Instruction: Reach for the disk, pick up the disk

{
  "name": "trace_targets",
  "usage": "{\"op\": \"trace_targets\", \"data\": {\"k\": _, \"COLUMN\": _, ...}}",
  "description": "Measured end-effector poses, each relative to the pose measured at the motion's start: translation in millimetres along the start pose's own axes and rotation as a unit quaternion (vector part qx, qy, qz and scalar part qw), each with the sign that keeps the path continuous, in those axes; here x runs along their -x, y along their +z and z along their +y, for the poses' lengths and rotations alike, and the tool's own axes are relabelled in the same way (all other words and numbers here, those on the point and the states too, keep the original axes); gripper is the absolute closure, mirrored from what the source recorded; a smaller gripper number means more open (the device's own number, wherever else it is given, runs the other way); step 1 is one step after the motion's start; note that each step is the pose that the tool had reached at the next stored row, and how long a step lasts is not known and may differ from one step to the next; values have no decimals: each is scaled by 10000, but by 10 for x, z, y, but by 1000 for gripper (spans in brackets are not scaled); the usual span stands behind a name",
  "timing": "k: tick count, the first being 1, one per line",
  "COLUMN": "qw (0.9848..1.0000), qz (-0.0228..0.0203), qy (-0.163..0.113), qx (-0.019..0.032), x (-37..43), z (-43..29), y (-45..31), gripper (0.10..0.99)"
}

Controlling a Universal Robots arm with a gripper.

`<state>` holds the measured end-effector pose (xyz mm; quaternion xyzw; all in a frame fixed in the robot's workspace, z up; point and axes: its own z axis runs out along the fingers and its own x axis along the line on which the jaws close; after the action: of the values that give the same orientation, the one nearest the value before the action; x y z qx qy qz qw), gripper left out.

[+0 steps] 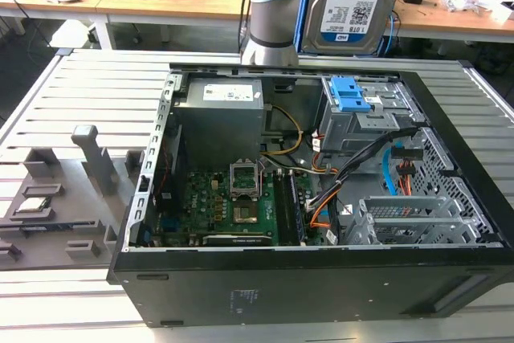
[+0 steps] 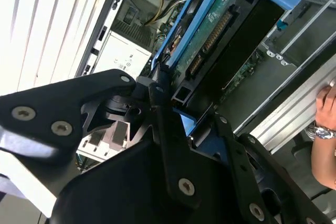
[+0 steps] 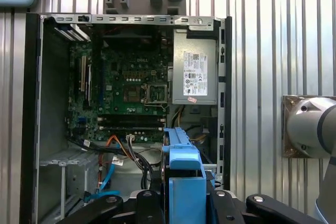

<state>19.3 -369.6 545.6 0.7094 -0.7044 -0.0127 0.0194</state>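
Note:
The disk (image 1: 353, 2), a silver metal drive with a white-and-blue label, hangs upright in the air above the far side of the open computer case (image 1: 305, 279). Its blue plastic frame (image 3: 182, 174) runs between my black fingers (image 3: 231, 205) in the first wrist view. The second wrist view shows its green circuit-board underside (image 2: 210, 35) and blue edge. My gripper (image 2: 170, 100) is shut on the disk, gripping it by one end.
Inside the case lie the grey power-supply box (image 1: 221, 114), the green motherboard (image 1: 229, 202), cables and a drive bay with a blue latch piece (image 1: 352, 94). A grey fixture (image 1: 56, 198) sits at the exterior view's left. A person's hand (image 2: 325, 129) is beside the case.

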Motion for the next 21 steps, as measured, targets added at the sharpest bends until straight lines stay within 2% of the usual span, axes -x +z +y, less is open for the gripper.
{"op": "trace_targets", "data": {"k": 2, "qw": 10000, "qz": 0, "qy": 0, "qx": 0, "x": -103, "z": 1, "y": 1, "gripper": 722}}
{"op": "trace_targets", "data": {"k": 6, "qw": 10000, "qz": 0, "qy": 0, "qx": 0, "x": -195, "z": 1, "y": 2, "gripper": 722}}
{"op": "trace_targets", "data": {"k": 17, "qw": 10000, "qz": 0, "qy": 0, "qx": 0, "x": -565, "z": 4, "y": 5, "gripper": 722}}
{"op": "trace_targets", "data": {"k": 21, "qw": 10000, "qz": -1, "qy": 0, "qx": 0, "x": -673, "z": 5, "y": 7, "gripper": 722}}
